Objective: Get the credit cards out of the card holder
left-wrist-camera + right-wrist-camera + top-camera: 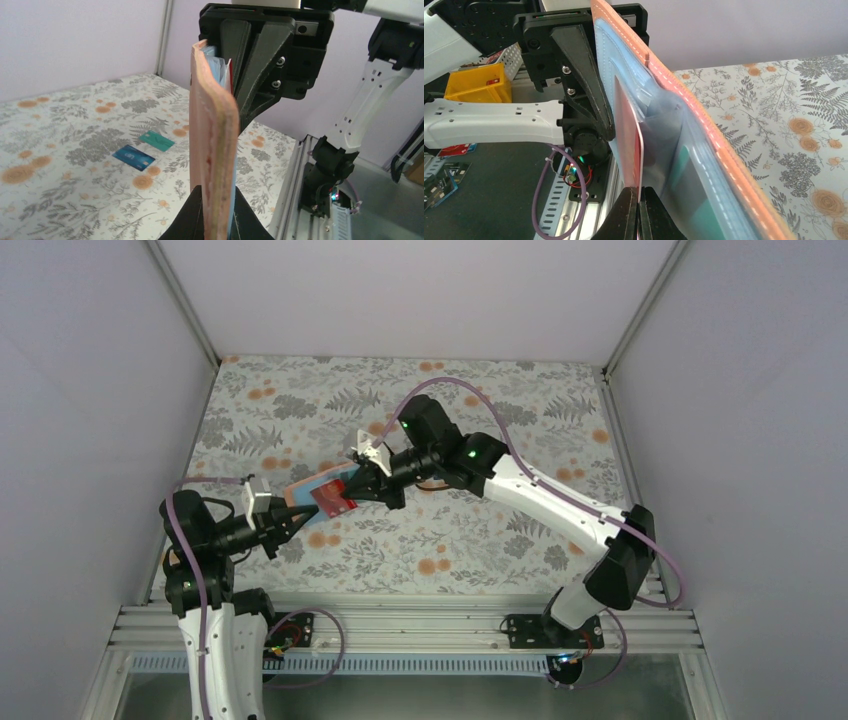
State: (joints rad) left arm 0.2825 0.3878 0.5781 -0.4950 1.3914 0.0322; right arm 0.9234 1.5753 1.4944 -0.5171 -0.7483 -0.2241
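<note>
The card holder [215, 145] was held on edge above the table [60, 210], clamped at one end by the closed left gripper [216, 202]. The red card [629, 135], partly out of the holder's light blue inside, was pinched at its edge by the right gripper [639, 196]. The blue card [132, 157] and the teal card [156, 140] were laid flat on the table, just beside each other.
</note>
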